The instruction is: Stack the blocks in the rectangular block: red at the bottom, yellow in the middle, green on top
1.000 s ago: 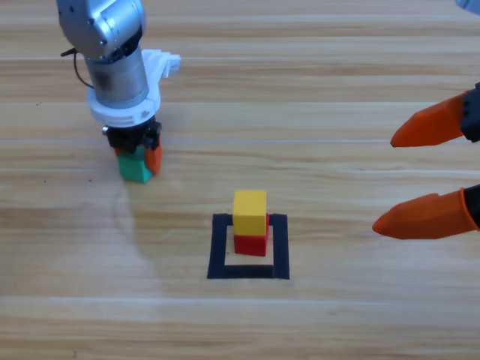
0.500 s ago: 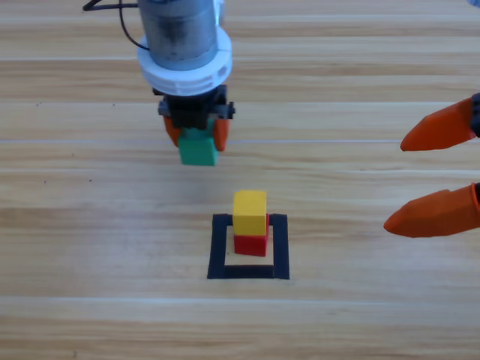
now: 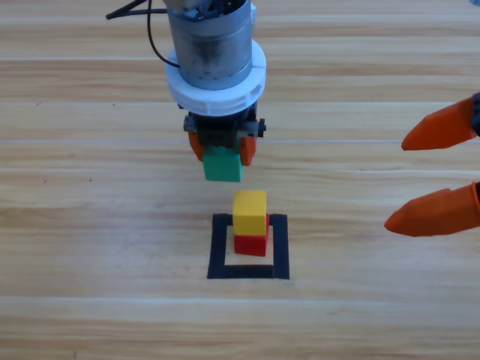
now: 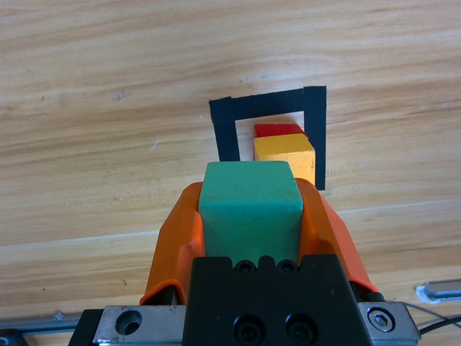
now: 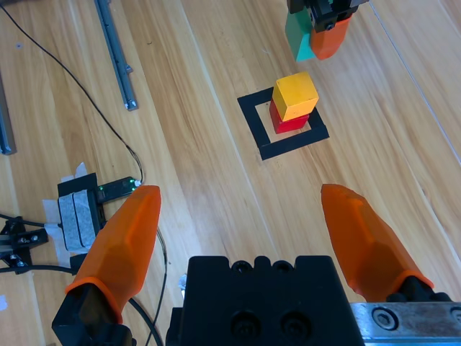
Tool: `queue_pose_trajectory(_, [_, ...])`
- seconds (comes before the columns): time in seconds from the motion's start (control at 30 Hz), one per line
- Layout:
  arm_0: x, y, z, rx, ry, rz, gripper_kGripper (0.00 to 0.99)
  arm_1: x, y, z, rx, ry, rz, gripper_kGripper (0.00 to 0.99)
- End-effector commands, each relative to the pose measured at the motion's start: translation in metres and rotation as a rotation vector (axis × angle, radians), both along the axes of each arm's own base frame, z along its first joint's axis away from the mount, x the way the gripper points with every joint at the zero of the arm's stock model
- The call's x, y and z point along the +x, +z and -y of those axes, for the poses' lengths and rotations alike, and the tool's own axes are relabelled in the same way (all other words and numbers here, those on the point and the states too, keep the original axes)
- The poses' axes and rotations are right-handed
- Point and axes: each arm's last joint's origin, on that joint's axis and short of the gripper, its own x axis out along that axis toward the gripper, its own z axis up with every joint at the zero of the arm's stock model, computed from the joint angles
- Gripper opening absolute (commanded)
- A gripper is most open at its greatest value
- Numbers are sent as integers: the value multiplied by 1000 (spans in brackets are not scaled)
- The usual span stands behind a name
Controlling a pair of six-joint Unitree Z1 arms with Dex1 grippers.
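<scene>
The yellow cube (image 3: 250,212) sits on the red cube (image 3: 250,244) inside the black tape square (image 3: 218,246), toward its far side. My left gripper (image 3: 222,152) is shut on the teal-green cube (image 3: 223,164) and holds it in the air, just up and left of the stack. In the left wrist view the green cube (image 4: 250,202) fills the space between the jaws, with the yellow cube (image 4: 285,156), red cube (image 4: 278,130) and tape square (image 4: 223,128) beyond it. My right gripper (image 3: 435,176) waits open at the right edge.
Bare wooden table lies all around the square. The right wrist view shows metal rails (image 5: 115,52), black cables (image 5: 108,137) and a small taped device (image 5: 86,205) on the wood off to one side, away from the stack.
The left gripper lifted the green cube off the table at the left and carried it right, close to the stack. The right gripper barely shifted.
</scene>
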Motion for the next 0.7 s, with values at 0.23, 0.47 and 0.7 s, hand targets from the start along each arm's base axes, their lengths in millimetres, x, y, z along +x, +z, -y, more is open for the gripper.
queue_pose_trajectory(0.23, [-10, -8, 16, 4, 13, -12, 0, 11, -8, -2, -34, -17, -29, 982])
queue_pose_trajectory(0.47, [-15, -16, 27, 14, 5, -17, 0, 11, -9, -2, -36, -17, -32, 982])
queue_pose_trajectory(0.7, [-16, -23, 32, 26, -2, -22, 0, 11, -9, -2, -37, -18, -31, 982])
